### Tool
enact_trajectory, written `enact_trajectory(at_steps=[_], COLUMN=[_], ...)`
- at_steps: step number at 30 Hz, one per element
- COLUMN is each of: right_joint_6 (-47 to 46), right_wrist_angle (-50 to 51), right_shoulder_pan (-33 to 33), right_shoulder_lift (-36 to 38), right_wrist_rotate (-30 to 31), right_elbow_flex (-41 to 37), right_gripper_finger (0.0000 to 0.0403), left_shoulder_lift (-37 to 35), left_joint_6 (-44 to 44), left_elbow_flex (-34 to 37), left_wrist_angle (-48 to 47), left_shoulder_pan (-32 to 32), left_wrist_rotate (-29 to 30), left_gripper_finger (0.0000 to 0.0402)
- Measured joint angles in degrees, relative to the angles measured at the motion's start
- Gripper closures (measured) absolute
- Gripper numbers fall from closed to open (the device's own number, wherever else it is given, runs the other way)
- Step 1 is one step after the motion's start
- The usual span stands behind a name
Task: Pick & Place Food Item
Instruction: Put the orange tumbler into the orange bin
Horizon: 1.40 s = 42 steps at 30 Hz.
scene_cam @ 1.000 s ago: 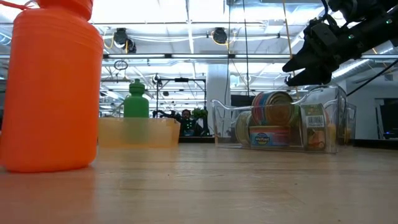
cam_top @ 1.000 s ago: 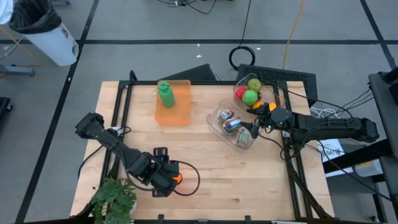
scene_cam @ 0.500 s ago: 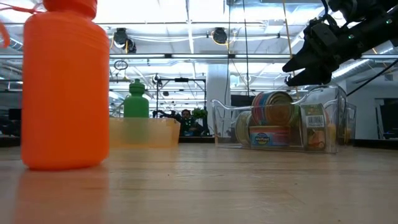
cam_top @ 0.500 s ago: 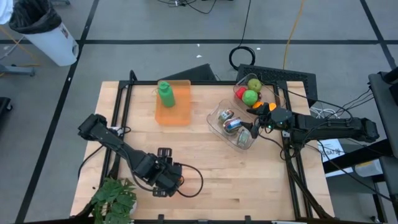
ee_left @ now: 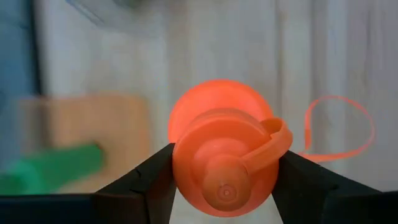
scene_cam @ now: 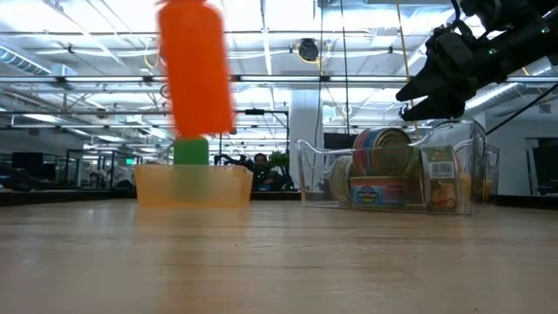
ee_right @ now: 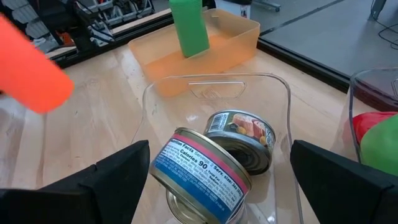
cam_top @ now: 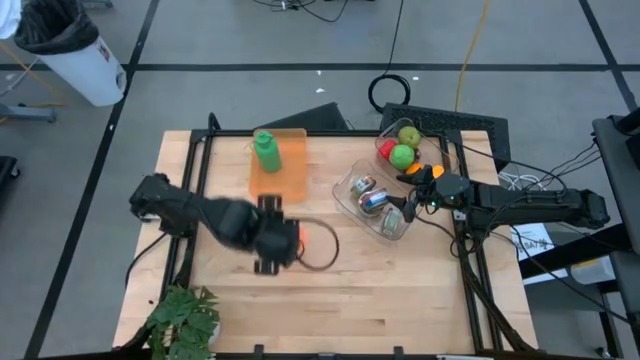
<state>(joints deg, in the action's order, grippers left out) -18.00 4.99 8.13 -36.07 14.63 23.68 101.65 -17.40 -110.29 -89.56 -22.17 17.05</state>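
Note:
My left gripper (cam_top: pixel 270 242) is shut on an orange bottle (scene_cam: pixel 196 70) that hangs above the middle of the table. The bottle's thin orange loop strap (cam_top: pixel 322 246) trails beside it. Beyond it, a green bottle (cam_top: pixel 266 152) stands upright in an orange tray (cam_top: pixel 282 178) at the table's far side. My right gripper (cam_top: pixel 410 206) stands open above a clear bin (ee_right: pixel 217 81), which holds three food cans (ee_right: pixel 205 169). Green apples (cam_top: pixel 404 148) lie in a bowl at the far right. My left gripper pinches the orange bottle's top, at the sides of its cap (ee_left: pixel 183 171), between its two fingers (ee_left: pixel 146 183). The fingers come from above, pointing steeply down. The bottle hangs upright below them, lifted clear of the table.
A green plant (cam_top: pixel 185 318) lies at the table's near-left corner. The clear bin and the fruit bowl take up the right far part. Bare wood (cam_top: pixel 370 290) stretches across the near middle and right. Cables run off the table's right edge.
My left gripper has risen and gone from the near-left part of the table toward its far edge and the orange tray. The orange bottle, which stood on the table half a second ago, is now lifted clear and still upright. Its strap has come along.

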Motion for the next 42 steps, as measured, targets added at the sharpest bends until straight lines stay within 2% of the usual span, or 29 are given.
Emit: enact_trajectory(at_steps=[4, 12, 16, 20, 30, 42], right_joint_6=[0.0, 0.0, 0.0, 0.6, 0.7, 0.5], right_wrist_angle=[0.3, 0.4, 0.4, 0.4, 0.5, 0.5], right_shoulder_pan=[0.0, 0.0, 0.0, 0.0, 0.0, 0.0], right_shoulder_lift=[0.0, 0.0, 0.0, -0.1, -0.1, -0.1], right_wrist_rotate=[0.0, 0.0, 0.0, 0.0, 0.0, 0.0], right_elbow_flex=[0.0, 0.0, 0.0, 0.0, 0.0, 0.0], right_gripper_finger=[0.0035, 0.0035, 0.0035, 0.0035, 0.0035, 0.0035], left_shoulder_lift=[-2.3, -8.5, -8.4, -7.1, -5.0, -5.1], left_joint_6=[5.5, 8.6, 10.6, 12.5, 15.6, 16.4], left_elbow_flex=[-5.7, -7.3, -7.2, -4.8, 10.1, 18.1], left_wrist_angle=[-0.5, -0.7, -0.3, 2.5, 10.3, 17.1], left_shoulder_pan=[5.8, 25.1, 34.3, 40.3, 45.6, 45.9], left_wrist_rotate=[5.2, 4.4, 1.3, -3.0, -9.2, -12.0], left_gripper_finger=[0.0180, 0.0180, 0.0180, 0.0180, 0.0180, 0.0179])
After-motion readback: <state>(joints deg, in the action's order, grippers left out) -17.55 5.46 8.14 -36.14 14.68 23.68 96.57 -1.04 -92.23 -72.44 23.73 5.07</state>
